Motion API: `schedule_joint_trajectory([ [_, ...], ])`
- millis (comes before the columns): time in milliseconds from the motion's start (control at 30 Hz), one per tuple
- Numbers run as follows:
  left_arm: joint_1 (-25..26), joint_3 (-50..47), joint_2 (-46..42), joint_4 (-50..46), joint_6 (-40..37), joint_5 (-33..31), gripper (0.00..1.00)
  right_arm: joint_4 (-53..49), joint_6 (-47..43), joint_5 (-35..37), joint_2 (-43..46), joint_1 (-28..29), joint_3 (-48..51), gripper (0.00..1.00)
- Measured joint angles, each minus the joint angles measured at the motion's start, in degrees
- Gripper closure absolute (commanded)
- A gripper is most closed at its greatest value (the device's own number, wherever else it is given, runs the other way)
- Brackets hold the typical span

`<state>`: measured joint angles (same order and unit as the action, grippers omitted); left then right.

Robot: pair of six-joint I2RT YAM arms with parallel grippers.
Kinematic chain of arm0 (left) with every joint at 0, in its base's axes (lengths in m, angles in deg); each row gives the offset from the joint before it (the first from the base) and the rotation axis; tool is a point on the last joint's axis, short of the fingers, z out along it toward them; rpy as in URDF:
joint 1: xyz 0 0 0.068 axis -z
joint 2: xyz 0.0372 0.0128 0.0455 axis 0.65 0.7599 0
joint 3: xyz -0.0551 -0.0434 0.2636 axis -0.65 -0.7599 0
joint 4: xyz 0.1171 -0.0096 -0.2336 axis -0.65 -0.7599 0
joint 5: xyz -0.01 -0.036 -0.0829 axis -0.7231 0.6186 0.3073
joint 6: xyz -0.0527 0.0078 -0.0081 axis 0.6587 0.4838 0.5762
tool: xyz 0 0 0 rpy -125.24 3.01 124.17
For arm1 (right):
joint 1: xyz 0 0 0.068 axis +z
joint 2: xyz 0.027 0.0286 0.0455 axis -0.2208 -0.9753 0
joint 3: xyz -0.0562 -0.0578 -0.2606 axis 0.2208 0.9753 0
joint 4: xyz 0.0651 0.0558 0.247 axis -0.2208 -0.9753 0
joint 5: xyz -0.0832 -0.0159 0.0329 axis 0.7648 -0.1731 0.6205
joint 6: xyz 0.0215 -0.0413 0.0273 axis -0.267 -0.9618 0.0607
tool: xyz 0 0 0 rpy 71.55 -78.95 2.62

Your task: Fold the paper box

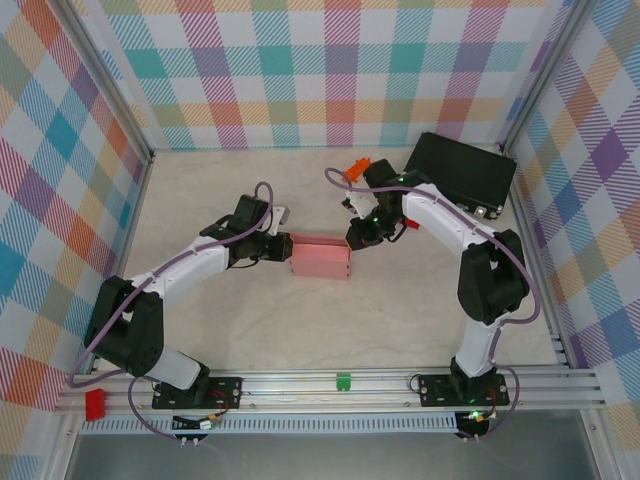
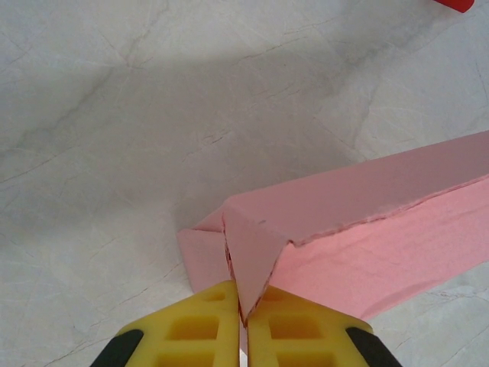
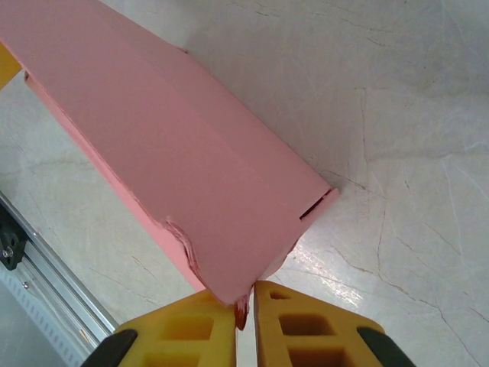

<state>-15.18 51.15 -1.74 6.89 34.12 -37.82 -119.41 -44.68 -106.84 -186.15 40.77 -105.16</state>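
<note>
The pink paper box [image 1: 319, 255] lies as a long, partly folded box in the middle of the table, between the two arms. My left gripper [image 1: 281, 250] is at its left end, yellow fingers [image 2: 200, 327] shut on a pointed end flap of the paper box [image 2: 359, 214]. My right gripper [image 1: 357, 238] is at the right end. In the right wrist view its yellow fingers [image 3: 302, 329] are pinched on the corner of the paper box [image 3: 176, 160], whose near edge is crumpled.
A black hard case [image 1: 461, 172] lies at the back right beside the right arm. A small orange-red object [image 1: 352, 171] sits behind the right gripper. A metal rail [image 1: 340, 385] runs along the near edge, and patterned walls close in three sides.
</note>
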Motion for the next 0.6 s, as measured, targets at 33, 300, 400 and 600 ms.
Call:
schedule_joint_trajectory([
  [33,0.0,0.09,0.04,-0.07,-0.02,-0.02,0.91,-0.07,0.0,0.0,-0.02,0.0,-0.11,0.86],
  [300,0.04,0.46,0.26,-0.37,0.0,-0.59,0.91,-1.07,-0.15,0.15,-0.79,0.11,-1.79,0.85],
  [400,0.04,0.48,0.28,-0.39,0.0,-0.61,0.91,-1.07,-0.17,0.24,-0.92,0.11,-2.03,0.83],
  [600,0.11,0.57,0.37,-0.39,0.0,-0.57,0.9,-1.05,-0.22,0.31,-0.94,0.2,-2.01,0.76],
])
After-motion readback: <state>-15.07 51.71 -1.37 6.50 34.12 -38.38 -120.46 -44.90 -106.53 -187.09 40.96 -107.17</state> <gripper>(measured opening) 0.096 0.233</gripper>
